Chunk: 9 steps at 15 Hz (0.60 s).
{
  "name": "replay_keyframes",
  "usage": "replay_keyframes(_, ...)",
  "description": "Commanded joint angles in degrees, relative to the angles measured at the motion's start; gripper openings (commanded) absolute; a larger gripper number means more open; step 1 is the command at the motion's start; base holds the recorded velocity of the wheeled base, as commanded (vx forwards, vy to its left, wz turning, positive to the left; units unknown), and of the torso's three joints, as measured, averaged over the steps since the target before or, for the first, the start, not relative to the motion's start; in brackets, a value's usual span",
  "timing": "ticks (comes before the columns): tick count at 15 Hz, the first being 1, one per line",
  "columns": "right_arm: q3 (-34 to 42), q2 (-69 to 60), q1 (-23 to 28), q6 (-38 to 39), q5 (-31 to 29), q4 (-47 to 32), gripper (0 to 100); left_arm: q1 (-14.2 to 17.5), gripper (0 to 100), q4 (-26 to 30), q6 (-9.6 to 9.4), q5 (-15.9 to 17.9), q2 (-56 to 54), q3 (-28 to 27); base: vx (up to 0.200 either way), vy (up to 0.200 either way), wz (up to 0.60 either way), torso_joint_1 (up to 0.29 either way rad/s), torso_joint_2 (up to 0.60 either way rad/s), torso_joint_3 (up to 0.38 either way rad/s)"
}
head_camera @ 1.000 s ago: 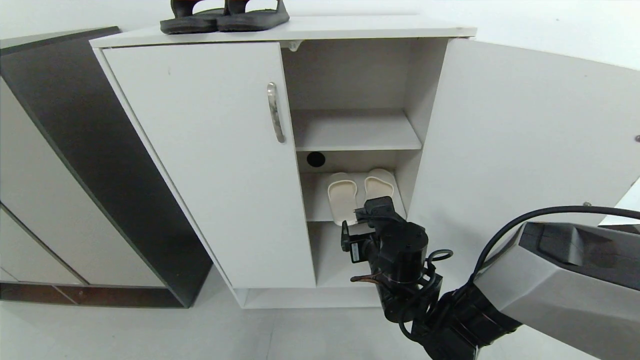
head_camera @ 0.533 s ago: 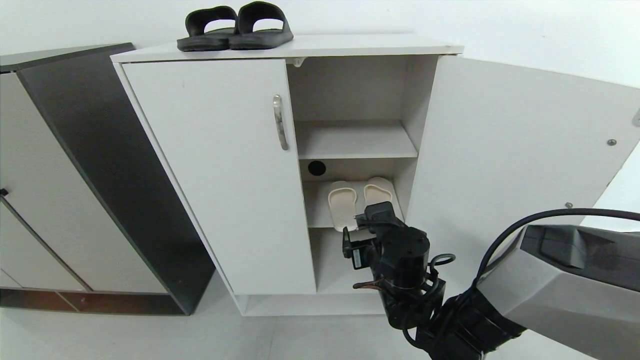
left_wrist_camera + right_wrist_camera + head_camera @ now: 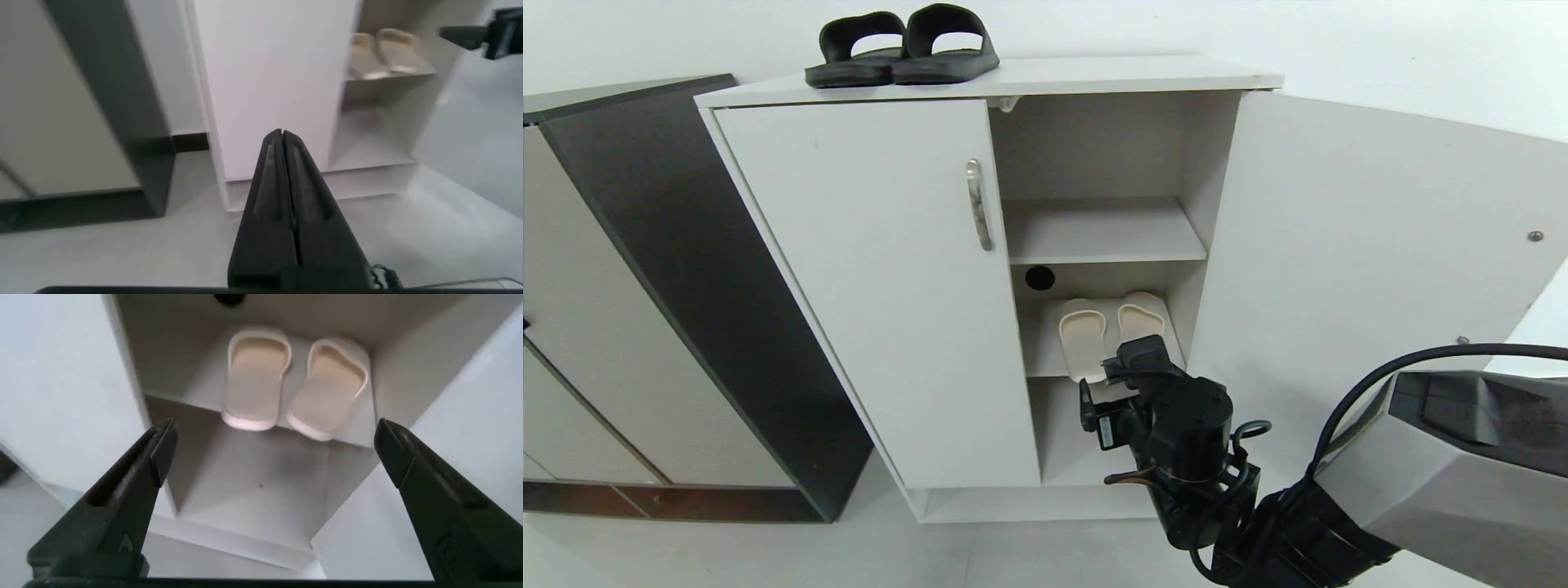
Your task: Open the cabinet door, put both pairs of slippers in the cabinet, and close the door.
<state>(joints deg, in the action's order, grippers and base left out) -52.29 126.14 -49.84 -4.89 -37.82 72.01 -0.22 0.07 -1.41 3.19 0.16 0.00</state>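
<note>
Right end effector (image 3: 1131, 366), head view: poised at the cabinet (image 3: 1135, 73), right door (image 3: 1364, 245) open. Beige slippers (image 3: 1111, 327) on the middle shelf; black slippers (image 3: 903, 45) on the cabinet top, not yet stowed.
Left wrist view: left end effector (image 3: 283, 140) pressed together, empty.
Right wrist view: fingers (image 3: 122, 498) spread wide, empty, facing the beige pair.
Left to do: stow the black pair, close the door.

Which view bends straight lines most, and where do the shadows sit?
Head view: edges of the cabinet splay outward, and the open door stretches wide toward the corner; shade fills the top compartment. Right wrist view: the pale slippers are evenly lit, with soft shade under their shelf. Left wrist view: lines look nearly straight.
</note>
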Motion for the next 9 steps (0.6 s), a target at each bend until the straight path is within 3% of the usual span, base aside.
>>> replay_keyframes(1, 0.5, 0.1, -0.3, 0.0, 0.0, -0.1, 100, 0.0, 0, 0.0, 0.01, 0.0, 0.0, 0.0, 0.0, 0.2, 0.0, 0.017, 0.01, -0.007)
replay_keyframes(9, 3.4, -1.1, -0.4, 0.0, 0.9, 0.0, 100, 0.0, 0, 0.0, 0.01, 0.0, 0.0, 0.0, 0.0, 0.2, 0.0, 0.004, 0.0, 0.002)
